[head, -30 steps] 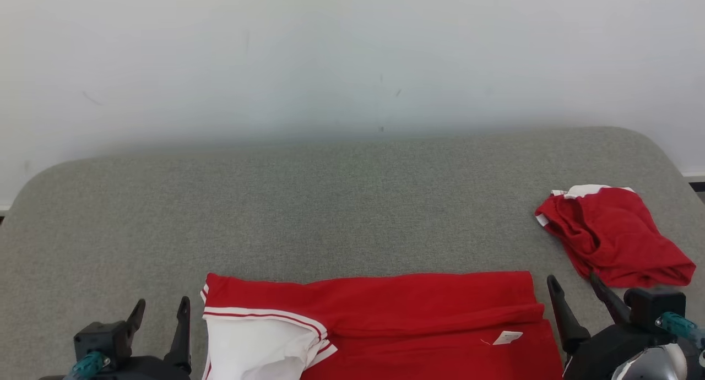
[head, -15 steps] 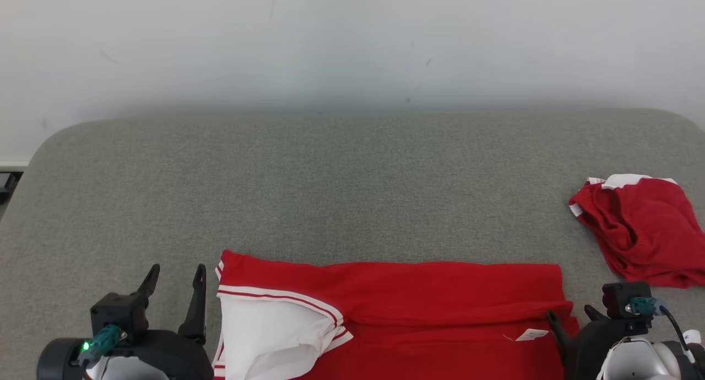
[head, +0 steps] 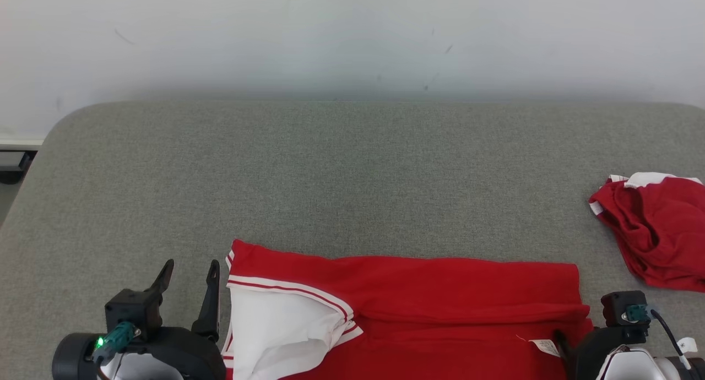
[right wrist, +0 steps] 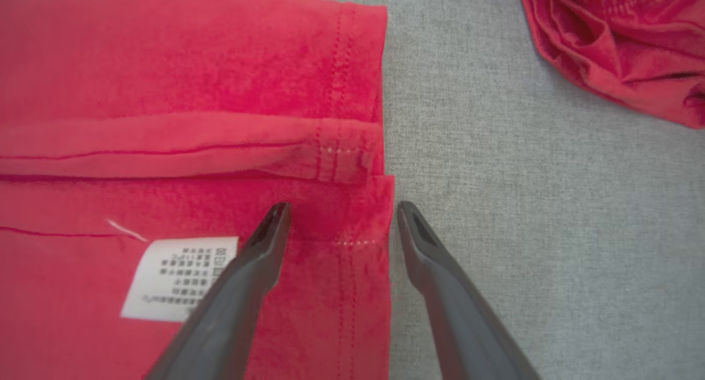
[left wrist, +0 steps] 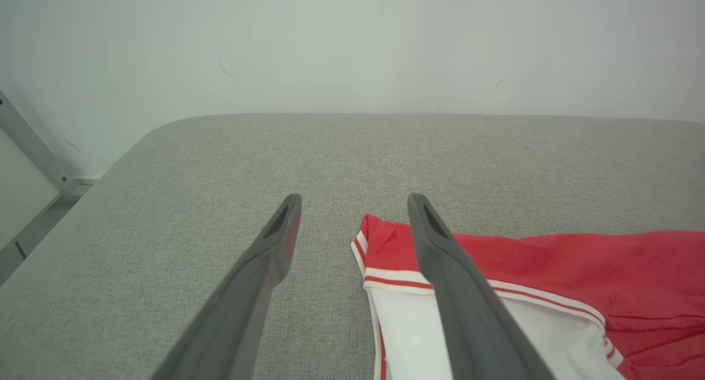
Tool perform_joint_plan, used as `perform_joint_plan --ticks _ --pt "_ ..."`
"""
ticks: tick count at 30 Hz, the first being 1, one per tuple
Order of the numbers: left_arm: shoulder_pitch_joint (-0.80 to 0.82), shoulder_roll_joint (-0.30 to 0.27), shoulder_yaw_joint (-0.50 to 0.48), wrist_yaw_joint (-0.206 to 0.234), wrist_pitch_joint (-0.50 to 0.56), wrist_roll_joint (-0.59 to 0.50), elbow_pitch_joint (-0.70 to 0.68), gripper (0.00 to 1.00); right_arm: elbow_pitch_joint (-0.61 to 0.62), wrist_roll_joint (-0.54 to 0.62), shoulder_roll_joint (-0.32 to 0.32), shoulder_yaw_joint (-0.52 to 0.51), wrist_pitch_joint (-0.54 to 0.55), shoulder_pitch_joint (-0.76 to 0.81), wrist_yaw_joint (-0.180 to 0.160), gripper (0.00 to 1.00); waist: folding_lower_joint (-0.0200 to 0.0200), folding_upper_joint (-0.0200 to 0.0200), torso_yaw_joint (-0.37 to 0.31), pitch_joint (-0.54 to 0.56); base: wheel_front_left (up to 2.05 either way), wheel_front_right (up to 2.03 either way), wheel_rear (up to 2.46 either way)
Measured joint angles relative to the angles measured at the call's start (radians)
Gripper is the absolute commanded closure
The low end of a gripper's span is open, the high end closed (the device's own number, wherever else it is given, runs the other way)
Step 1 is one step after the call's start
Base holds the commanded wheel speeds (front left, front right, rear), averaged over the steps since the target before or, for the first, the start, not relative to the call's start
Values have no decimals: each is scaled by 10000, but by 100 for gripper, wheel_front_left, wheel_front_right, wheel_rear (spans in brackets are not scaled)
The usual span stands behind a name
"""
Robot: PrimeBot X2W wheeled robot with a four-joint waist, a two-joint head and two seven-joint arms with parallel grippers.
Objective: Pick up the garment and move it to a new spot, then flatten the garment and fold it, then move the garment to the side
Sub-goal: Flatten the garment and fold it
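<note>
Garment point(head: 440, 292) lies flat, part-folded on the bench point(head: 330, 176) between left hand point(head: 190, 265), fingers apart beside its sleeve, and right hand point(right wrist: 342, 208), fingers apart astride its hem; further folding and the sideways move seemingly remain.

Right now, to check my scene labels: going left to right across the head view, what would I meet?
left gripper → flat red-and-white garment → crumpled red garment
</note>
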State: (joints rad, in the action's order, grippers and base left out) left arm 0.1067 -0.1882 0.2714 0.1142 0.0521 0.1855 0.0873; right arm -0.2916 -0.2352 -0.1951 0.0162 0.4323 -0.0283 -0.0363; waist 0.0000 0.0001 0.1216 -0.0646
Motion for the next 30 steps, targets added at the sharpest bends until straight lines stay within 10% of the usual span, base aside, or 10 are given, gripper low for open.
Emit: perform_joint_plan --ticks 22,27,30 --pt "8 2 -2 0 -46 -4 144 0 -899 -378 121 -345 -345 -672 -75 4 0 0 -70 -189 0 0 0" --pt "10 4 -6 0 -52 -4 188 0 -1076 -439 159 -355 -364 -865 -75 80 0 0 -70 -226 0 0 0" --pt "10 4 -12 0 -58 -4 203 0 -1204 -466 198 -380 -424 -894 -73 100 0 0 -79 -229 0 0 0"
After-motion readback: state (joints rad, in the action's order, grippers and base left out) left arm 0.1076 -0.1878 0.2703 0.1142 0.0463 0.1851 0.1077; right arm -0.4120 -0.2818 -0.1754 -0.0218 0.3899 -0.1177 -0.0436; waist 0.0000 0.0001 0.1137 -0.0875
